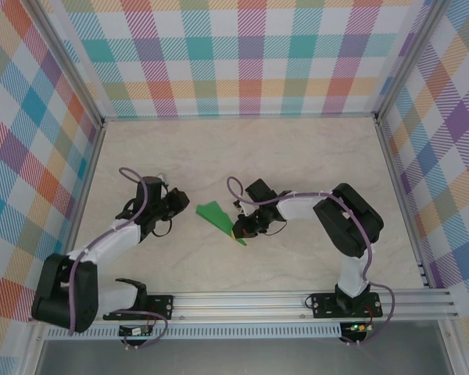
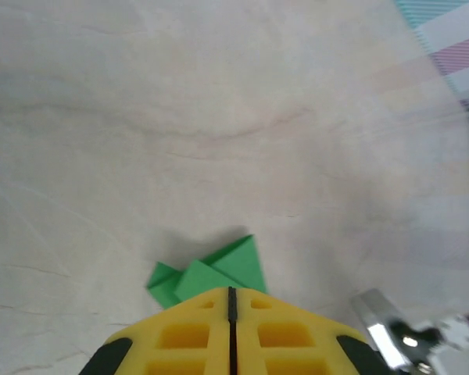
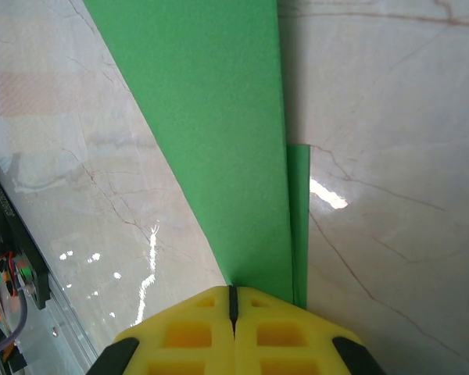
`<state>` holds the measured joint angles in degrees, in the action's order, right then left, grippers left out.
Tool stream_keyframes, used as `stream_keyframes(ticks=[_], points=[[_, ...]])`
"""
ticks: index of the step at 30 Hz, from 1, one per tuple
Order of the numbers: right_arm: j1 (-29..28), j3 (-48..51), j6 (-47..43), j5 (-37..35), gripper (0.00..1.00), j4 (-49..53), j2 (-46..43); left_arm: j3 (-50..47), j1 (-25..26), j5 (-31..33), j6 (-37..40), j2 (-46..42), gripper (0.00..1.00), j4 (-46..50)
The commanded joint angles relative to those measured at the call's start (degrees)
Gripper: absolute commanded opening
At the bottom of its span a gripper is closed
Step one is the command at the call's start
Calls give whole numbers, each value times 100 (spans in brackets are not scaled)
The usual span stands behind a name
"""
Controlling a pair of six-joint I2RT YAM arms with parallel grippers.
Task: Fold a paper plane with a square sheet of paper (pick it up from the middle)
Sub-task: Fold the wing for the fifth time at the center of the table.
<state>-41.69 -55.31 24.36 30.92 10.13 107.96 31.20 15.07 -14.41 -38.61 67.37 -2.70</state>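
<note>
The square sheet of paper lies flat mid-table, bright green and folded into a narrow pointed dart whose tip aims at the near right. My left gripper sits just left of the dart's wide end, shut and empty. In the left wrist view the layered green folds lie right beyond its closed yellow fingertips. My right gripper is shut, its closed tips down over the pointed end. The right wrist view has the long green flap running away from its fingertips, with a thin second layer along the right edge.
A pale marble-patterned tabletop is fenced by chequered walls at the back and on both sides. An aluminium rail carrying the arm bases runs along the near edge. A shiny metal part of my right gripper shows to the right of my left fingers.
</note>
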Motion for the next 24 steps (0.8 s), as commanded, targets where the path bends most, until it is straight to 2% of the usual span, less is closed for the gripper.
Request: stream_keyframes(ticks=[1, 7, 15, 20, 24], points=[[-14, 362, -151, -807, 1, 1211, 514, -254, 337, -105, -316, -332, 9, 102], [-14, 380, -153, -797, 0, 1211, 534, -224, 1033, -175, -543, 30, 9, -230], [-14, 363, -103, -780, 0, 1178, 568, 448, 2120, -141, -602, 1736, 4, -778], [-14, 380, -109, -780, 0, 1178, 586, 759, 2535, -135, -639, 2526, 3, -1011], [-14, 380, -115, -792, 0, 1176, 594, 701, 2606, 169, -623, 2846, 2, -944]])
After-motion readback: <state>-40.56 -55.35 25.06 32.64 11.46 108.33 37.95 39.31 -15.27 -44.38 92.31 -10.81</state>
